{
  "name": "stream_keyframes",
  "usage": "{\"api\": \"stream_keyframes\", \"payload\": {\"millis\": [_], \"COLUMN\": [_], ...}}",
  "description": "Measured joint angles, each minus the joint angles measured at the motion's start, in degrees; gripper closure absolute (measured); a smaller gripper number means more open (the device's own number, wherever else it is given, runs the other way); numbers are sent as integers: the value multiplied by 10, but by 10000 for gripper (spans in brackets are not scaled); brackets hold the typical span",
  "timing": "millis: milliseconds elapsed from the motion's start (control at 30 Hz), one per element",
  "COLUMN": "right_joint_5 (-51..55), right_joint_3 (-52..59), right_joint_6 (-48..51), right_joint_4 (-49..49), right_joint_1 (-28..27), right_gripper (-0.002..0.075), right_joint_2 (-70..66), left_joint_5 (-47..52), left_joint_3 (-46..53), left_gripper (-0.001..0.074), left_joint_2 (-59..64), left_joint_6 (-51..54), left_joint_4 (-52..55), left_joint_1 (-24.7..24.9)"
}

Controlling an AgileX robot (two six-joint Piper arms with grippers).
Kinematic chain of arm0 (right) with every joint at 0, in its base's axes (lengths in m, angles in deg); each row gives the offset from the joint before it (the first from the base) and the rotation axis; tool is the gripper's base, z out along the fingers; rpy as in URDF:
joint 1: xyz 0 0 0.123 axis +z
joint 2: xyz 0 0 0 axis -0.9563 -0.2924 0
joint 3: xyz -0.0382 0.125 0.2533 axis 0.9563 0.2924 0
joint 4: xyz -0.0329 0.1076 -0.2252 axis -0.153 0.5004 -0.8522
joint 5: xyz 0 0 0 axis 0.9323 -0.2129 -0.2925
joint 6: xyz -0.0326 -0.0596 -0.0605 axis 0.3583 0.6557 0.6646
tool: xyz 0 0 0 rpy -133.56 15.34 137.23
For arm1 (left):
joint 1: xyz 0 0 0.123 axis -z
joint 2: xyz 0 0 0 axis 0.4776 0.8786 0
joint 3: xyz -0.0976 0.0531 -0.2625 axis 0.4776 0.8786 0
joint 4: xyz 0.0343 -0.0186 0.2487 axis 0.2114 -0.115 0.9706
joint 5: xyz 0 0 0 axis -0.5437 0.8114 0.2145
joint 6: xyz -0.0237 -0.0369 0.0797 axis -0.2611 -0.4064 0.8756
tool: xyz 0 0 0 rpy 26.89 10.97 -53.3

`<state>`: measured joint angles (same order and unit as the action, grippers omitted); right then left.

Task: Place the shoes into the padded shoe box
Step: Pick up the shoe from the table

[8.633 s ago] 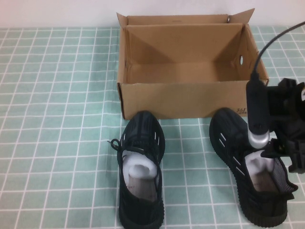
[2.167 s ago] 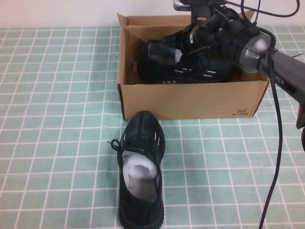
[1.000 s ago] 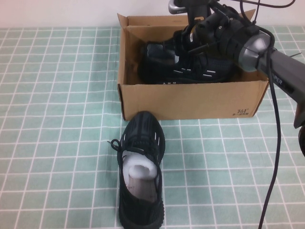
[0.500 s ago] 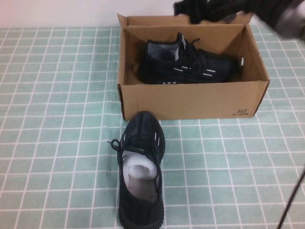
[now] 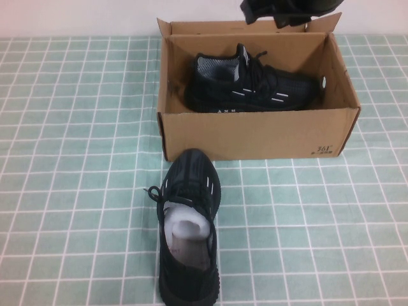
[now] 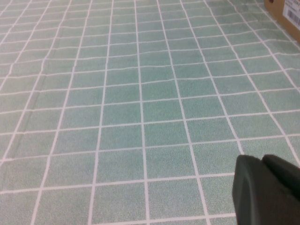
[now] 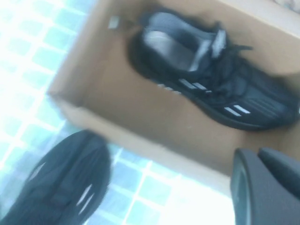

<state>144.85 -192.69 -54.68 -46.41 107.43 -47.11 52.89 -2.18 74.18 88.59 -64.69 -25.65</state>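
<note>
High view: one shoe (image 5: pixel 252 86) is seen standing on its sole inside the padded shoe box (image 5: pixel 255 132), toe toward the right wall. It has been released within the last second. The second shoe (image 5: pixel 189 229) is left standing on the checked tablecloth (image 5: pixel 76 191), just near of the box front. The right gripper (image 5: pixel 280 9) has been withdrawn above the far flap, its jaws brought together on nothing. The left gripper (image 6: pixel 267 190) is parked over bare cloth, jaws together. Half the task is judged complete.

Closed left hand (image 6: pixel 267 192) above green checked cloth (image 6: pixel 140 108), box corner (image 6: pixel 287 10) beyond.
</note>
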Motion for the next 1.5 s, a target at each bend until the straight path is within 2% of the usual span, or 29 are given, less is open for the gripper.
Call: {"api": "stream_keyframes", "payload": {"millis": [200, 400, 633, 733, 833, 933, 1067, 1267, 1500], "right_joint_5": [6, 7, 7, 6, -19, -130, -350, -580, -757], "right_joint_3": [64, 70, 81, 135, 250, 390, 605, 914, 1148], "right_joint_6": [16, 41, 105, 140, 152, 154, 161, 163, 155], "right_joint_4": [0, -25, -28, -35, -35, -3, 77, 164, 176], "right_joint_1": [36, 36, 36, 36, 23, -34, -154, -315, -405], "right_gripper": [733, 733, 733, 733, 733, 733, 733, 733, 733], "right_joint_2": [101, 168, 183, 200, 248, 328, 450, 619, 799], "left_joint_5": [0, 0, 0, 0, 0, 0, 0, 0, 0], "left_joint_3": [0, 0, 0, 0, 0, 0, 0, 0, 0], "left_gripper": [739, 739, 739, 739, 739, 739, 739, 739, 739], "left_joint_2": [0, 0, 0, 0, 0, 0, 0, 0, 0], "left_joint_6": [0, 0, 0, 0, 0, 0, 0, 0, 0], "left_joint_4": [0, 0, 0, 1, 1, 1, 1, 2, 2], "left_joint_1": [0, 0, 0, 0, 0, 0, 0, 0, 0]}}
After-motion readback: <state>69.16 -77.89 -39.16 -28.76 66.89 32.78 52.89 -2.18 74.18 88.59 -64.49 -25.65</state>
